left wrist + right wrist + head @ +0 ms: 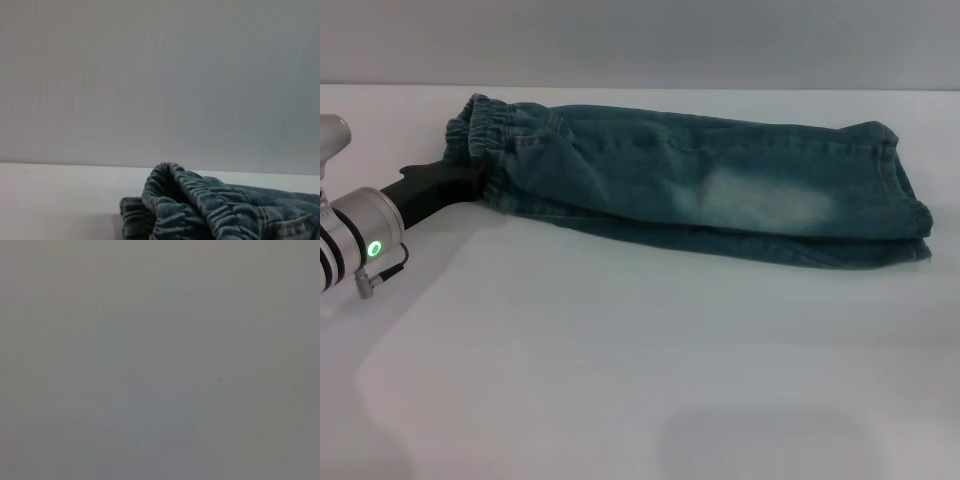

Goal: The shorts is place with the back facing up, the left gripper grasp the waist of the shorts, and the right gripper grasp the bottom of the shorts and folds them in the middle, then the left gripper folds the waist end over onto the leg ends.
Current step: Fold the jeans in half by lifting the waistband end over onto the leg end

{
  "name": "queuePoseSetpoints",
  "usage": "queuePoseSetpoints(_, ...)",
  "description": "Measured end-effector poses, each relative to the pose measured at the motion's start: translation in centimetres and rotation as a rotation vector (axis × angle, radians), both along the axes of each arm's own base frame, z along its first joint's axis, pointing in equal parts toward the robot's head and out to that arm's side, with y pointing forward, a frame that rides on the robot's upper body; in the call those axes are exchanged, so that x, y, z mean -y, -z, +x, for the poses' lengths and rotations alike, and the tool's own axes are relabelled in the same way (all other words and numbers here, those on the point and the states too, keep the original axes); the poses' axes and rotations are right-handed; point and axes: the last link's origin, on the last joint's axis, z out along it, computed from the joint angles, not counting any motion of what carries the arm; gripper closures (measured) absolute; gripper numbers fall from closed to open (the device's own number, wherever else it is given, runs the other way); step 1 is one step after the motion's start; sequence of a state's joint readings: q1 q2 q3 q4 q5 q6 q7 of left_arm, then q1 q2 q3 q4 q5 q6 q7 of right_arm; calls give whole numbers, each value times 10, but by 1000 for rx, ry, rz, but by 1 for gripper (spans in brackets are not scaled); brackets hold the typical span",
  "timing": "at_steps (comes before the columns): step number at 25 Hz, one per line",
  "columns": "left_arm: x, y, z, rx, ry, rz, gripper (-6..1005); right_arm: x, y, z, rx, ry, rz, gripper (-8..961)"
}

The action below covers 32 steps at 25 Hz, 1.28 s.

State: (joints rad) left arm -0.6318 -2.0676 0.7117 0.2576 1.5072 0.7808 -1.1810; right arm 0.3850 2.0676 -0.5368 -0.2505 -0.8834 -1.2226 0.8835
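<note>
1. A plain white table (pixel 620 380) fills the near part of the head view, with a pale grey wall behind it. Nothing else lies on it that I can see.

2. The shorts (pixel 720 190) lie across the far part of the table. They are already folded in half the long way, so one leg lies on top of the other. The waist (pixel 480 130) is at the robot's left. The leg ends (pixel 905 215) are at its right.

3. The left gripper (pixel 470 178) is at the waist, with its black tip pushed up against the ruffled band. The cloth hides its fingers, so I cannot tell if it is pinching the waist or only touching it. In the left wrist view the waist (pixel 175 200) bunches up very close.

4. The right gripper is not in any view. Its own camera shows only plain grey.

5. The shorts look like soft, floppy denim. They are probably a bit heavy for cloth, and not slippery. They will sag and bend when lifted.

6. The puffy waist band looks like the best place to grab, because it is thick and sticks up. Both layers should be caught together, or one may slide off.

7. Nothing stands in the way between the waist and the leg ends.
</note>
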Motion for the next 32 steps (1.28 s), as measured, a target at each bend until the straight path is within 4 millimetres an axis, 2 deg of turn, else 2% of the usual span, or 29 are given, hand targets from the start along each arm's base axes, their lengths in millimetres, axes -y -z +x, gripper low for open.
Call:
queuePoseSetpoints(13, 0, 0, 1, 7, 6, -2, 900, 0, 1, 0, -4, 2, -3, 386)
queuePoseSetpoints(23, 1, 0, 3, 15, 17, -4, 939, -2, 4, 1, -3, 14, -11, 386)
queuePoseSetpoints(31, 2, -5, 28, 102, 173, -27, 938, -11, 9, 4, -5, 66, -42, 386)
queuePoseSetpoints(32, 1, -8, 39, 126, 224, -32, 939, -13, 11, 3, -5, 70, -49, 386)
